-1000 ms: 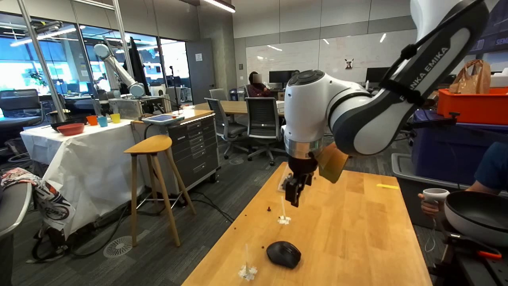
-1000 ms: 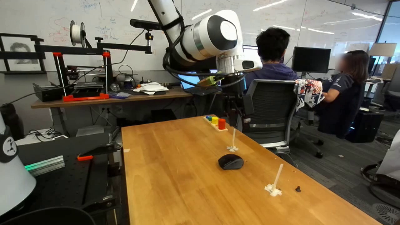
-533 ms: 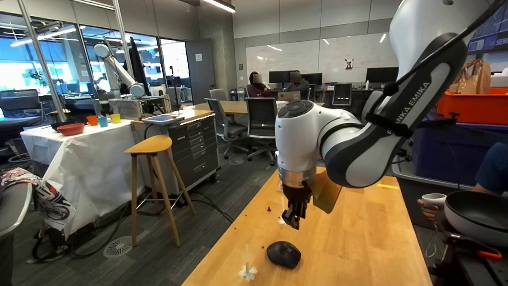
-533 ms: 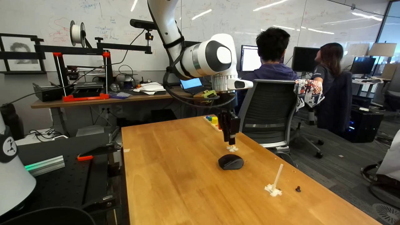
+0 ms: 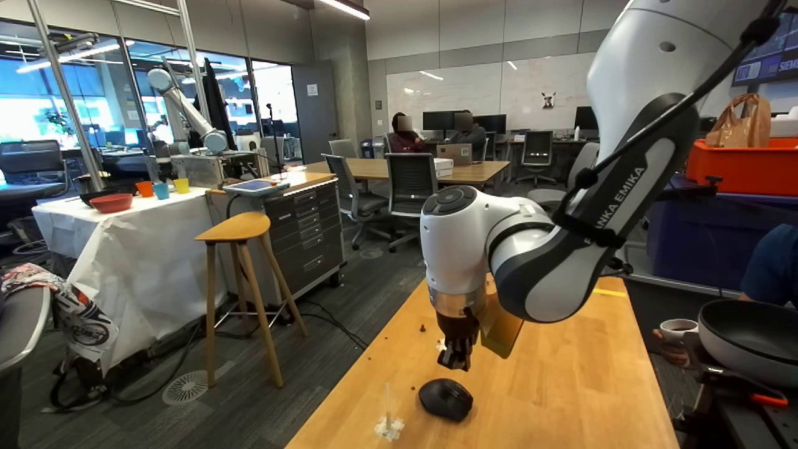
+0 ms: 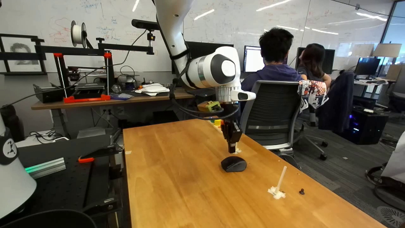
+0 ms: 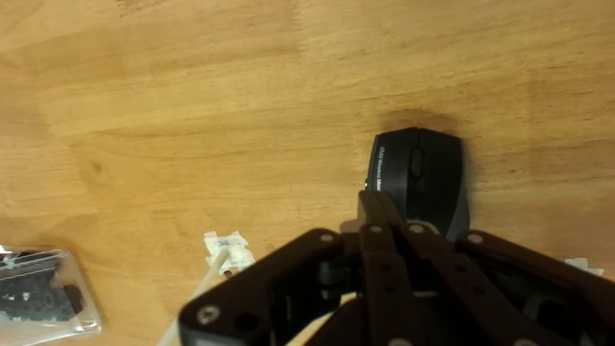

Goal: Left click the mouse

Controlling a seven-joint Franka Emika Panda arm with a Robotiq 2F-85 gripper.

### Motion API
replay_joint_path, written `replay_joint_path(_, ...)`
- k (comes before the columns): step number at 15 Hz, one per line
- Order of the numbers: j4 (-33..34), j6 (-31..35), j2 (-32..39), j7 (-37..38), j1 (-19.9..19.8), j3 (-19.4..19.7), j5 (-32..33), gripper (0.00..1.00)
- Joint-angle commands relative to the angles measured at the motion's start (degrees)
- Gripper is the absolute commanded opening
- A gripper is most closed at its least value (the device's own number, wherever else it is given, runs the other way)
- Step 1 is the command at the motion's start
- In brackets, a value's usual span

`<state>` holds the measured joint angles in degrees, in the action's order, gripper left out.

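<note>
The black mouse (image 5: pixel 446 399) (image 6: pixel 233 164) lies flat on the wooden table (image 6: pixel 171 177) in both exterior views. My gripper (image 5: pixel 454 362) (image 6: pixel 232 150) points down just above the mouse's edge, and a small gap shows between the fingertips and its shell. In the wrist view the mouse (image 7: pixel 435 163) shows its two buttons and scroll wheel. There the gripper (image 7: pixel 378 196) is shut with its fingers pressed together, nothing between them. The tips overlap the mouse's left side, below the printed lettering, and the arm hides its rear.
A thin pale rod (image 6: pixel 281 178) stands on white tape beside the mouse. Another tape patch (image 7: pixel 228 254) with a rod is on the gripper's far side. A clear plastic case (image 7: pixel 43 293) holds dark pieces. Coloured pegs (image 6: pixel 217 122) sit behind the gripper, and a small dark screw (image 6: pixel 302 191) lies nearby.
My gripper has come down from well above the table and moved towards the mouse. Its fingers, spread a second ago, have come together. The mouse has stayed in place.
</note>
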<state>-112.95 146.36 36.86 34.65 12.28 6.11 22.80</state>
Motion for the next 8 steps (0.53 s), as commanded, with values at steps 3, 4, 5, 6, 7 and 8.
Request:
replay_joint_path(3, 5.4, -0.5, 5.3, -0.9, 2.8, 2.0, -1.6, 0.02)
replay_joint_path(4, 5.9, -0.6, 5.9, -0.9, 3.0, 2.1, -1.7, 0.02)
replay_joint_path(5, 6.4, -0.8, 6.5, -1.1, 3.0, 2.1, -2.0, 0.02)
replay_joint_path(6, 6.8, -0.9, 7.0, -1.2, 3.0, 2.2, -2.2, 0.02)
replay_joint_path(7, 7.3, -1.1, 7.6, -1.5, 2.9, 2.1, -2.7, 0.01)
replay_joint_path(8, 7.6, -1.2, 8.1, -1.6, 2.9, 2.1, -3.2, 0.02)
